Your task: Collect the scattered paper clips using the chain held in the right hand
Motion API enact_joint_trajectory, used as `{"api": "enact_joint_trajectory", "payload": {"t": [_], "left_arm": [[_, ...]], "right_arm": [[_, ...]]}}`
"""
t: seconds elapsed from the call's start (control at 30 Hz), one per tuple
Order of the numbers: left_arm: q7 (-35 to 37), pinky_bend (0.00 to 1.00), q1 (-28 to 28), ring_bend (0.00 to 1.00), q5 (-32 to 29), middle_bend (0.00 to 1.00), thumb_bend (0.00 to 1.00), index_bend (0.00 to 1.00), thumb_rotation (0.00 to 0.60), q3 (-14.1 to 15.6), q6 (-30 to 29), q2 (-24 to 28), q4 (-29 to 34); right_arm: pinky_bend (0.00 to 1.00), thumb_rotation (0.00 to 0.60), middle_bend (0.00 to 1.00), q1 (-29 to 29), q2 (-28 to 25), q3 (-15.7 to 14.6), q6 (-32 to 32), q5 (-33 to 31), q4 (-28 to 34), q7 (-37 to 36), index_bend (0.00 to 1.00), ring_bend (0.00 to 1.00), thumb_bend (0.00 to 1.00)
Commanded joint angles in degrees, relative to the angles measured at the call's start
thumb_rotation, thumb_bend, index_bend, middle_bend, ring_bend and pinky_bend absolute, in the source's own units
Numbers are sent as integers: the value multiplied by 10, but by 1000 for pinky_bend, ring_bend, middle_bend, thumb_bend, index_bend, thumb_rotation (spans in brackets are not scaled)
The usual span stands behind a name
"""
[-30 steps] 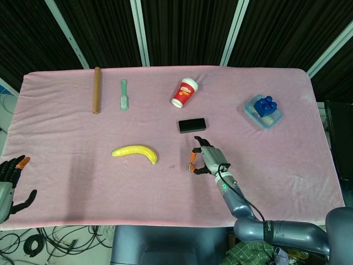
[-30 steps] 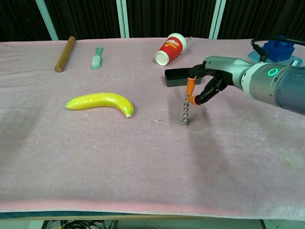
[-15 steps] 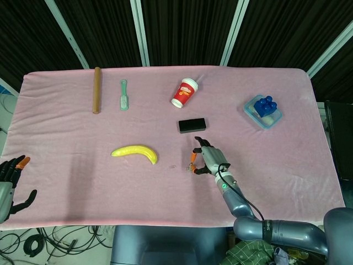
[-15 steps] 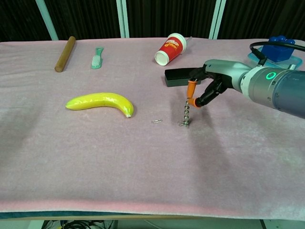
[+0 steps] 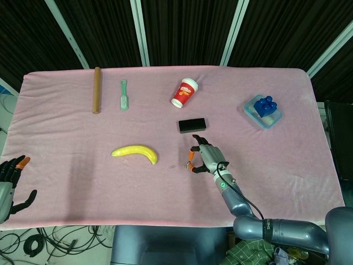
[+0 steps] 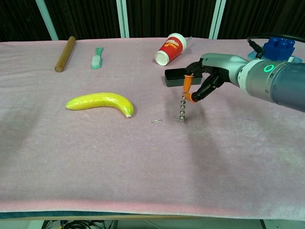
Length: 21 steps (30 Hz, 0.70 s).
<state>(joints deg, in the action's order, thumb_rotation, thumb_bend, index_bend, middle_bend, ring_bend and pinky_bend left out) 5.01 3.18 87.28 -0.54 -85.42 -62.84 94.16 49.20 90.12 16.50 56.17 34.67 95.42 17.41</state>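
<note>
My right hand [image 6: 204,81] [image 5: 205,160] hovers over the middle of the pink cloth and pinches the top of a short beaded chain [image 6: 181,109] between orange-tipped fingers. The chain hangs down, and its lower end touches the cloth with a clip clinging to it [image 6: 178,119]. One loose paper clip [image 6: 156,121] [image 5: 172,165] lies just left of the chain's end. My left hand [image 5: 11,182] shows only in the head view, at the near left edge off the table, fingers apart and holding nothing.
A yellow banana [image 6: 101,102] lies left of the clip. A black box [image 6: 177,76] sits right behind my right hand, with a tipped red cup [image 6: 170,48] further back. A wooden rod [image 6: 65,46], green brush [image 6: 97,57] and blue container [image 6: 279,49] line the far side.
My right hand has shifted a little left and away with the chain, dragging the chain's lower end closer to the loose paper clip. The left hand has stayed still.
</note>
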Motion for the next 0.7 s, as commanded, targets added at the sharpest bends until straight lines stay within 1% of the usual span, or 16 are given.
{"api": "enact_joint_trajectory", "payload": {"t": [0.03, 0.17, 0.37, 0.7], "left_arm": [[0, 0, 0, 0, 0, 38, 357, 104, 600, 0, 0, 0, 0], [1, 0, 0, 0, 1, 38, 357, 104, 600, 1, 0, 0, 0], [3, 0, 0, 0, 2, 38, 357, 104, 600, 1, 0, 0, -1], [5, 0, 1, 0, 2, 38, 357, 104, 600, 1, 1, 1, -2]], "right_arm": [[169, 600, 0, 7, 1, 7, -3, -11, -3, 4, 666, 0, 406], [169, 600, 0, 19, 4, 18, -11, -33, -12, 7, 666, 0, 406], [169, 600, 0, 32, 13, 26, -18, -55, -24, 10, 666, 0, 406], [169, 600, 0, 49, 30, 30, -23, -64, -32, 11, 666, 0, 405]]}}
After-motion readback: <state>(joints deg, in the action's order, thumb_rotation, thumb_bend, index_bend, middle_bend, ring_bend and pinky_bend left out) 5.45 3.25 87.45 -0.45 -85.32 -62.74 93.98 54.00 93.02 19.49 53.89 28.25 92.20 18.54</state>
